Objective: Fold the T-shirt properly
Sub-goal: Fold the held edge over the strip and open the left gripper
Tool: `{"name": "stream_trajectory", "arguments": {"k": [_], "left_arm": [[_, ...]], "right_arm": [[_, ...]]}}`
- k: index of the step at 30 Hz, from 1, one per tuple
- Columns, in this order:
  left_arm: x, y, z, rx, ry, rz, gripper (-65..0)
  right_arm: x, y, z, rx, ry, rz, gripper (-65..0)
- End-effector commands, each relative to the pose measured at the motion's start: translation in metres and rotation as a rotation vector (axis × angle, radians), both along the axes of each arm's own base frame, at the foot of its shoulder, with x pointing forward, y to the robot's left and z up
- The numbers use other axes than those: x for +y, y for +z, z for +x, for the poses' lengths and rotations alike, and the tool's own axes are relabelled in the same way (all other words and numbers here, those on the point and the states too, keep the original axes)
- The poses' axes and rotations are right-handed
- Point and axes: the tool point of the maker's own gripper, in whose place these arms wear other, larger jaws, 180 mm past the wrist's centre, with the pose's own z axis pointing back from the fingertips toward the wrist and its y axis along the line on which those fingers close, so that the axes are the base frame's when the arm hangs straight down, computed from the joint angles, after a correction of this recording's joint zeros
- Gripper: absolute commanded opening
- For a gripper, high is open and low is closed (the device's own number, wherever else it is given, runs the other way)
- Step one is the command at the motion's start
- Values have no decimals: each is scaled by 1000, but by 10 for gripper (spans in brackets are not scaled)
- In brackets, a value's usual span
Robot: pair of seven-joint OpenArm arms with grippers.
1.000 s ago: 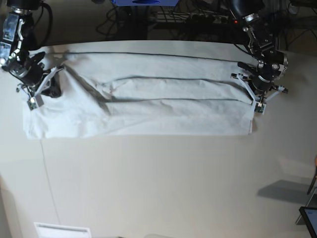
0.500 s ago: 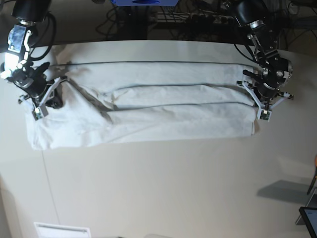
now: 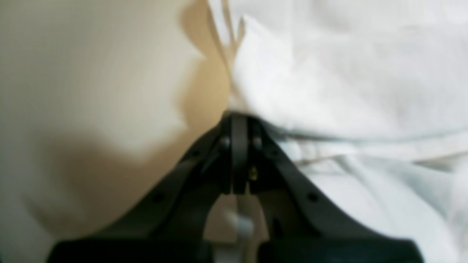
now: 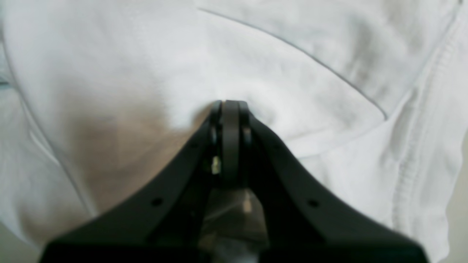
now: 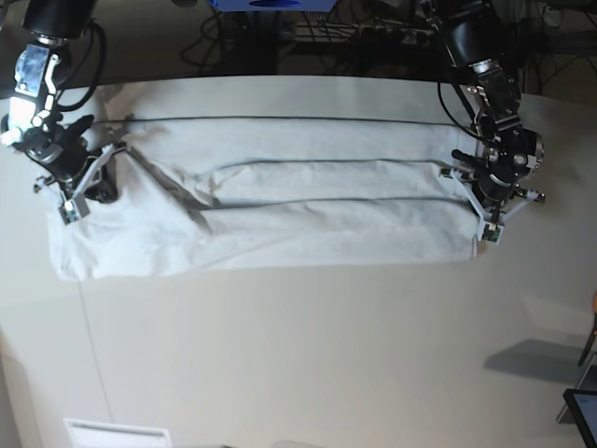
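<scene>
Your plain white, wrinkled cotton T-shirt (image 5: 280,201) lies folded into a long band across the off-white table (image 5: 298,355) at 12 o'clock. Left end effector (image 5: 487,224) pinches its 3 o'clock edge; right end effector (image 5: 73,207) clamps cloth at 9 o'clock.

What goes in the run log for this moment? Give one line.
phase: folding | T-shirt: long band on table | left gripper: shut on T-shirt | right gripper: shut on T-shirt
</scene>
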Motion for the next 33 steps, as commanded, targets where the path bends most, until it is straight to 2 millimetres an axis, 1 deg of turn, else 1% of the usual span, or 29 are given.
{"name": "stream_trajectory", "arguments": {"k": [1,3,6,7,9,12,15,16,18,19,22,24,25,26,27,28,30,33], "left_arm": [[1,2,4,7,-14,12,-650],[-6,4,13,-1,-34,8,-650],[-9,0,17,5,-34,-5,-650],[-9,5,24,-10,-33,-7,-650],[-10,7,31,-18,-33,-12,-650],[-9,11,34,-29,-33,-8,-650],[-5,25,35,-60,-29,15,-650],[0,31,34,-60,-22,33,-650],[21,44,24,-44,24,83,-650],[32,54,19,-52,54,108,-650],[62,94,6,-106,134,184,-650],[79,118,-8,-118,167,247,-650],[84,127,-13,-106,157,276,-637],[87,128,-19,-78,149,293,-615],[96,130,-29,-57,187,303,-586],[106,129,-40,-33,234,305,-539],[116,128,-55,-24,294,271,-445],[117,128,-61,-72,327,164,-297]], "right_arm": [[-20,-14,-15,97,-25,-93,-647],[-22,-14,-15,95,-44,-96,-647],[-23,-14,-15,94,-49,-97,-647],[-23,-13,-14,93,-51,-97,-647],[-23,-13,-14,93,-51,-97,-647],[-23,-13,-13,91,-51,-97,-647],[-23,-12,-11,87,-51,-97,-647],[-23,-12,-11,87,-51,-97,-647],[-23,-11,-11,87,-51,-98,-647],[-23,-11,-11,85,-50,-99,-647],[-21,-12,-13,88,-46,-96,-647],[-16,-13,-13,87,-46,-82,-647],[-15,-13,-13,88,-46,-80,-647],[-15,-13,-13,88,-46,-80,-647],[-14,-13,-13,88,-44,-80,-646],[-13,-14,-13,90,-41,-78,-646],[-12,-14,-13,90,-40,-78,-646],[-12,-14,-13,90,-38,-77,-644]]}}
